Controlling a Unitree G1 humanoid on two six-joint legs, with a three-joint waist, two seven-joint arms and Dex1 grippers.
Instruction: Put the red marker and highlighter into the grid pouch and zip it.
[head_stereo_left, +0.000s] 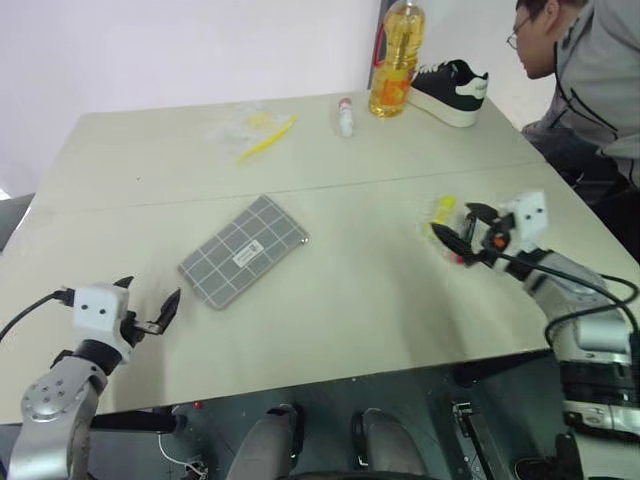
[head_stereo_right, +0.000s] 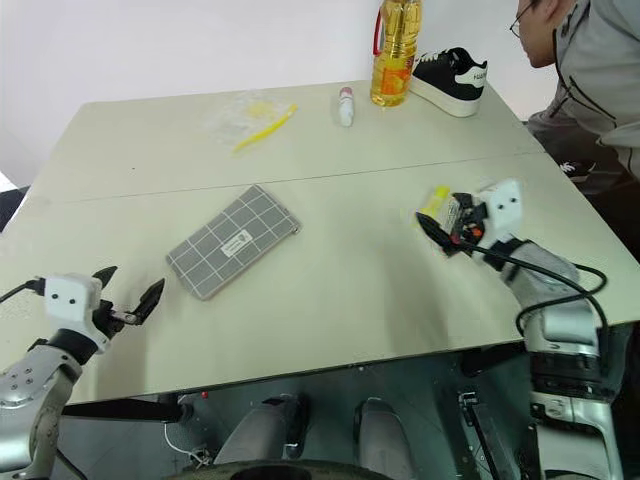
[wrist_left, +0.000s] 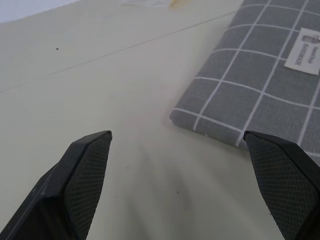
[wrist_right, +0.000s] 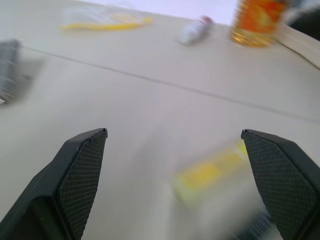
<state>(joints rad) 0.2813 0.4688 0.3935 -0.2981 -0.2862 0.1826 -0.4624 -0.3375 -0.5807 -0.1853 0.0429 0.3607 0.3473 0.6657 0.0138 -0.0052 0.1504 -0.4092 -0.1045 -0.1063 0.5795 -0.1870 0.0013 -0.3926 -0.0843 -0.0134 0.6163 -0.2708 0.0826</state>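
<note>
The grid pouch (head_stereo_left: 243, 250) lies flat and slanted near the table's middle, with its white label up. In the left wrist view the grid pouch (wrist_left: 260, 85) sits just beyond one fingertip. My left gripper (head_stereo_left: 150, 295) hovers open by the near left edge, short of the pouch's near corner. The yellow highlighter (head_stereo_left: 443, 210) lies on the right side of the table. My right gripper (head_stereo_left: 458, 225) is open just above and beside it, and the highlighter (wrist_right: 210, 172) shows between the fingers. A small red tip, likely the red marker (head_stereo_left: 460, 257), peeks from under that gripper.
At the back stand an oil bottle (head_stereo_left: 395, 60), a black-and-white shoe (head_stereo_left: 450, 90), a white tube with a red cap (head_stereo_left: 345, 117) and a thin yellow stick on a clear bag (head_stereo_left: 265, 135). A person (head_stereo_left: 590, 60) leans in at the back right.
</note>
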